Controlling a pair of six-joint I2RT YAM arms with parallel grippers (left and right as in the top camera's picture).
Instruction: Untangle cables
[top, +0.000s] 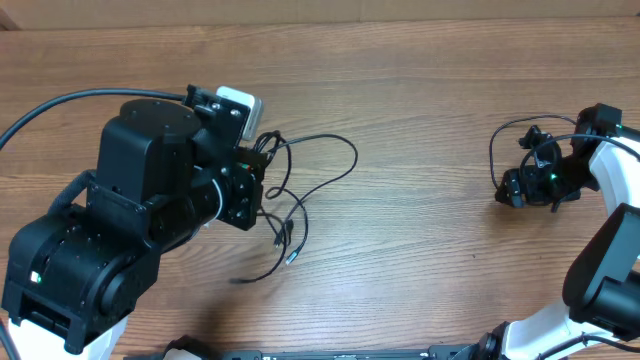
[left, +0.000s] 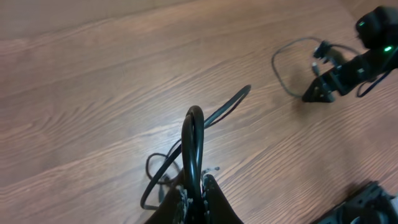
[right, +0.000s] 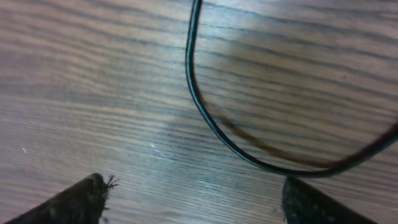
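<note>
Your left gripper (left: 198, 190) clenches a cable loop (left: 192, 134) projecting straight ahead; your right gripper (right: 196, 193) stands released, facing a second cable (right: 214, 127).

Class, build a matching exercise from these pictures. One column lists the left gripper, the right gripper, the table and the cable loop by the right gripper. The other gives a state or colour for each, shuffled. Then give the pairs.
Column one:
1 left gripper
2 right gripper
3 table
4 cable loop

Column two:
A brown wood grain
B fingers spread open
C thin, black, lying on the table
D shut on the raised cable

Pairs: 1-D; 2-B; 3-A; 4-C
</note>
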